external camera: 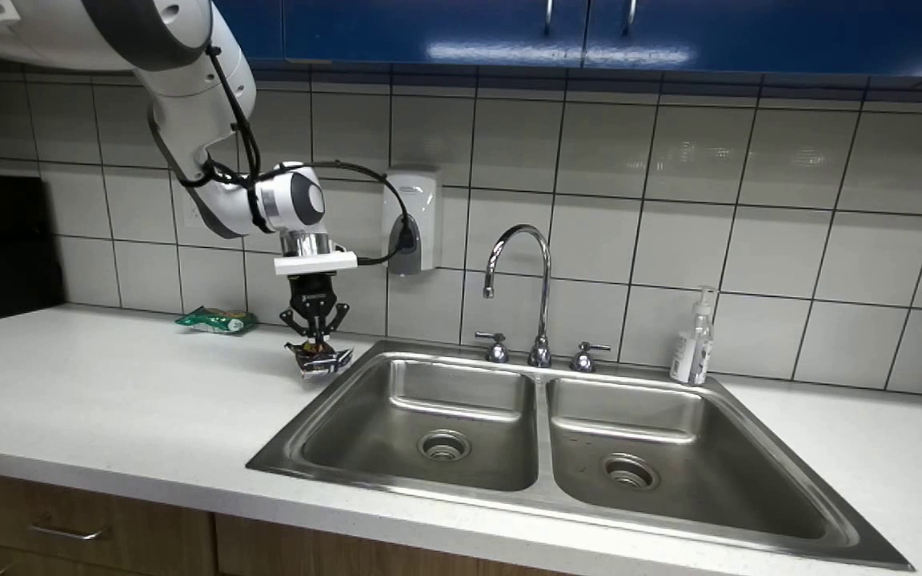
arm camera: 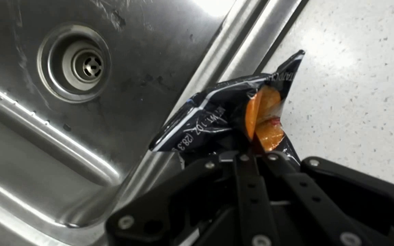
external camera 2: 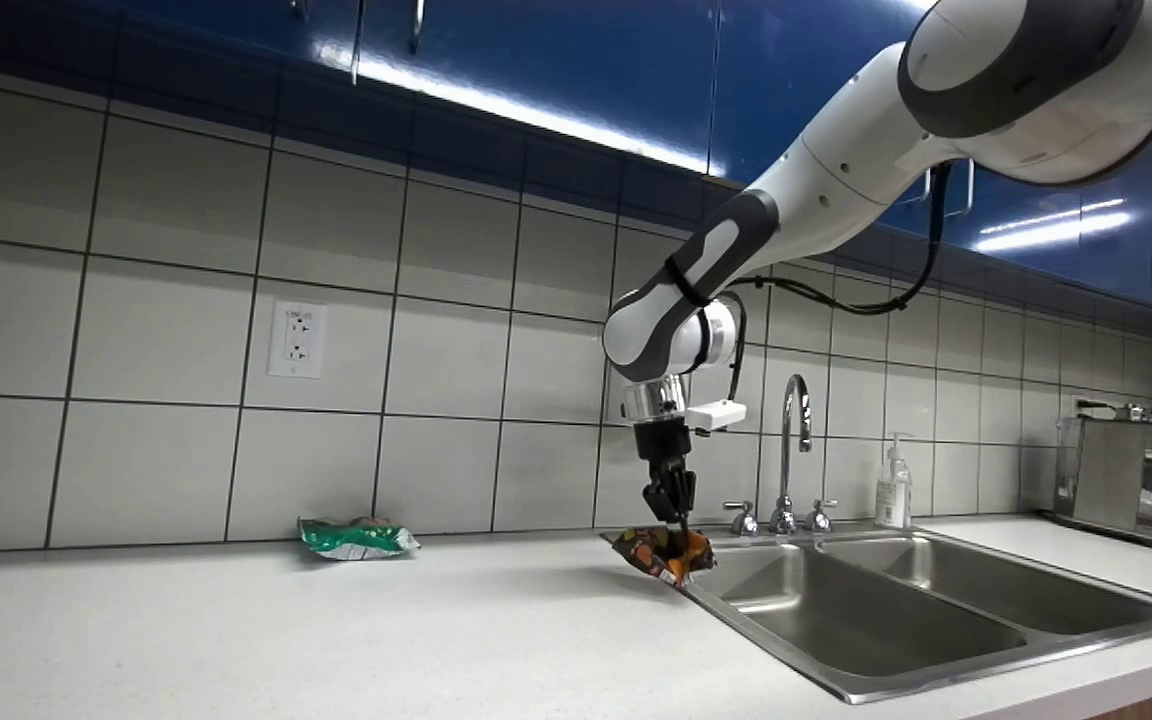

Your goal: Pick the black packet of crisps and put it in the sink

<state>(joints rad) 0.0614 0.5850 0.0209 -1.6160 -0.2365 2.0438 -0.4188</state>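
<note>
The black packet of crisps (external camera: 319, 360) has orange crisp pictures on it and is pinched and creased in my gripper (external camera: 317, 339). In an exterior view, the packet (external camera 2: 648, 552) hangs by the sink's back corner on the green packet's side, seemingly just above the surface. In the wrist view, the packet (arm camera: 210, 119) overlaps the sink rim and the white counter. The gripper (arm camera: 257, 155) is shut on its middle, and the fingertips are partly hidden by its folds. The steel sink (external camera: 543, 448) has two basins; it also shows in an exterior view (external camera 2: 866, 610) and the wrist view (arm camera: 142, 61).
A green packet (external camera: 218, 320) lies on the counter (external camera: 109, 384) by the tiled wall. A tall faucet (external camera: 545, 280) with two handles stands behind the sink. A soap bottle (external camera: 693, 344) stands at its back corner. A soap dispenser (external camera: 414, 220) hangs on the wall.
</note>
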